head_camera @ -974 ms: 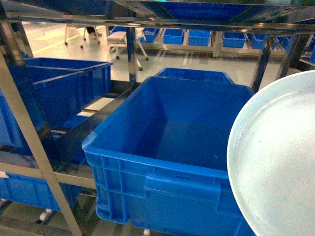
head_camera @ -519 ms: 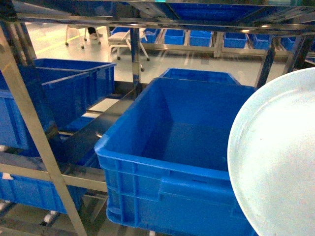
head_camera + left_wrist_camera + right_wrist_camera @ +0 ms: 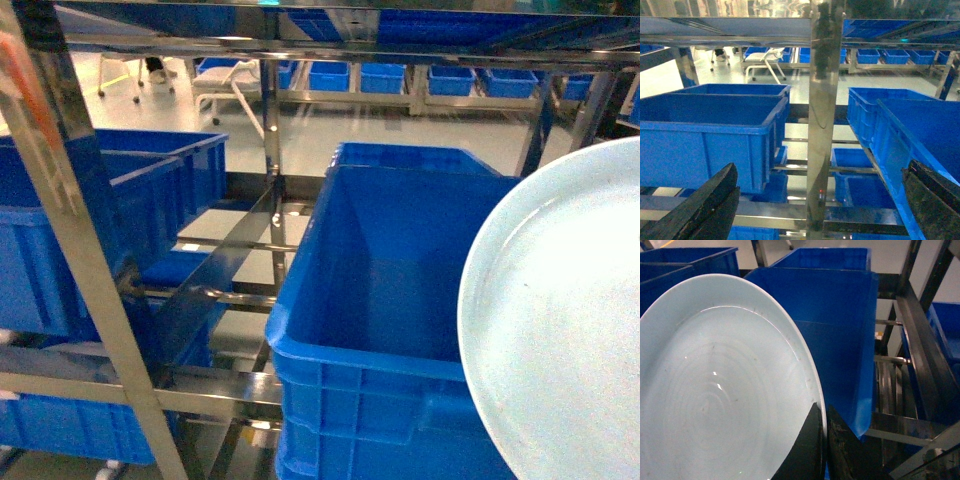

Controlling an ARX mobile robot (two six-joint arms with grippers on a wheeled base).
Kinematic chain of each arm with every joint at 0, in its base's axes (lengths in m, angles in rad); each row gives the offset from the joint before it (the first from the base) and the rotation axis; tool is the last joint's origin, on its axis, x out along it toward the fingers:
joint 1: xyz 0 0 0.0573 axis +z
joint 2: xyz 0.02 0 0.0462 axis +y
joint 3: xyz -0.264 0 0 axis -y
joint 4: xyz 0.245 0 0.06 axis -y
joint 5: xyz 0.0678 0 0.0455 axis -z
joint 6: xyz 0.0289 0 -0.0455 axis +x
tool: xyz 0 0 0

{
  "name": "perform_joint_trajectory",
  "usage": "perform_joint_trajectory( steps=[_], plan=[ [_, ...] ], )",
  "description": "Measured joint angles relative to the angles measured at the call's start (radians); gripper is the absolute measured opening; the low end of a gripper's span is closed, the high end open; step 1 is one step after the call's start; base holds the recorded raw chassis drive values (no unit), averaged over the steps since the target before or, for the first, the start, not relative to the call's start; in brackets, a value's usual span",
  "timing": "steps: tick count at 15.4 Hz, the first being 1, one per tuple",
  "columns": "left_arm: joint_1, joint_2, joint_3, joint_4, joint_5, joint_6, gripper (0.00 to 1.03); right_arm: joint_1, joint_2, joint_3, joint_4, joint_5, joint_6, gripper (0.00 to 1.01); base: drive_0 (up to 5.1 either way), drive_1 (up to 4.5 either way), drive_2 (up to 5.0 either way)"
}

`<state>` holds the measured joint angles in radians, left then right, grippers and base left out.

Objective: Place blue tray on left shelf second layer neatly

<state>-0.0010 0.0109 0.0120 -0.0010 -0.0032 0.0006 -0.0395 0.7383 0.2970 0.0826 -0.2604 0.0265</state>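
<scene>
Right fingers [image 3: 822, 440] clamp the rim of the white tray [image 3: 720, 390], held tilted beside a blue crate [image 3: 400, 300] on the left shelf [image 3: 90, 260]. Left fingers [image 3: 705, 210] spread wide, empty.

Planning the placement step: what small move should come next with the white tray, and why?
Probably carry the white tray leftward: the right hand grips its rim in front of a dark-blue crate, while open rails lie left.
</scene>
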Motion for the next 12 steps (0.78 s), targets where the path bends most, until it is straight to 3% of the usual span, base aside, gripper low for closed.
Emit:
perform_joint_trajectory(
  steps=[8,11,12],
  plan=[
    [0.0,0.0,0.0,-0.003,0.003,0.0,0.98,-0.002,0.016,0.008,-0.03,-0.006,0.011,0.02,-0.2,-0.21,-0.2],
    [0.0,0.0,0.0,-0.003,0.003,0.0,0.98,-0.02,0.189,0.079,-0.094,-0.084,0.143,0.02,0.0,0.0,0.0],
    [0.0,0.0,0.0,-0.004,0.003,0.0,0.98,-0.004,0.243,0.099,-0.071,-0.088,0.186,0.02,0.0,0.0,0.0]
  ],
)
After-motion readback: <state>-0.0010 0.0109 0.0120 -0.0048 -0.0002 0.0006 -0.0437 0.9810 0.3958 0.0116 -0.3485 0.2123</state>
